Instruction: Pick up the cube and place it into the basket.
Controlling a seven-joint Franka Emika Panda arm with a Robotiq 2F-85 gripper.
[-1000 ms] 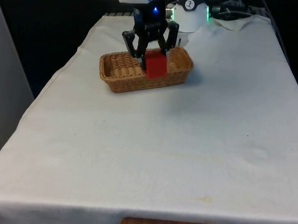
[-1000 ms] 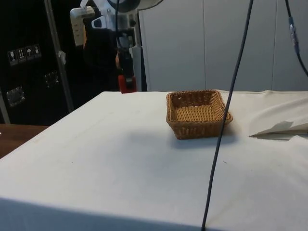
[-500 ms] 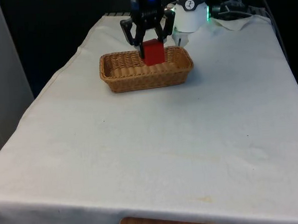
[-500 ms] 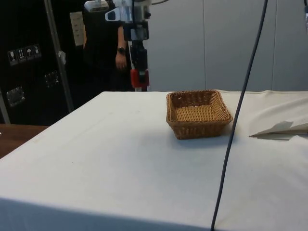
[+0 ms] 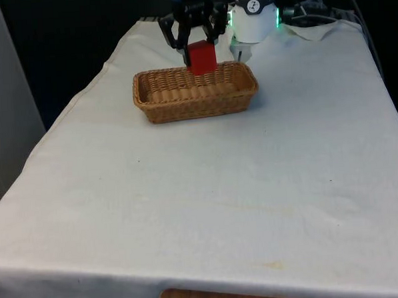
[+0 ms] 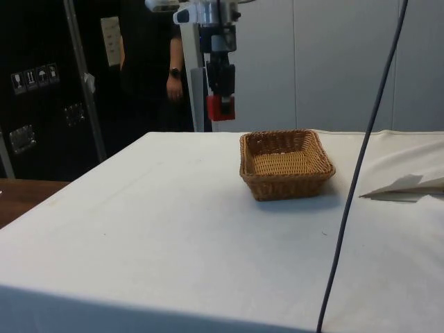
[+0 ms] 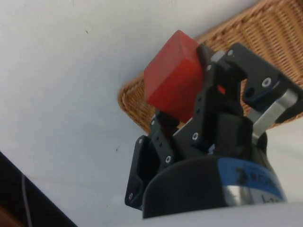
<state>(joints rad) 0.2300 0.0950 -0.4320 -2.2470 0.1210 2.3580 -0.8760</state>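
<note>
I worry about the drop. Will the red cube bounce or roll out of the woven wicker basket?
Probably not: the red cube has flat faces, so it should settle. The woven wicker basket has raised walls. Held by the gripper, it looks rigid.

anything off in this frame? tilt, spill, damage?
Nothing stands out. The pincer holds the red cube in the air near the wicker basket, which sits upright and empty on the white cloth.

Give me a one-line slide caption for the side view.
Gripper holds the red cube in the air, short of the wicker basket on the white-clothed table.
</note>
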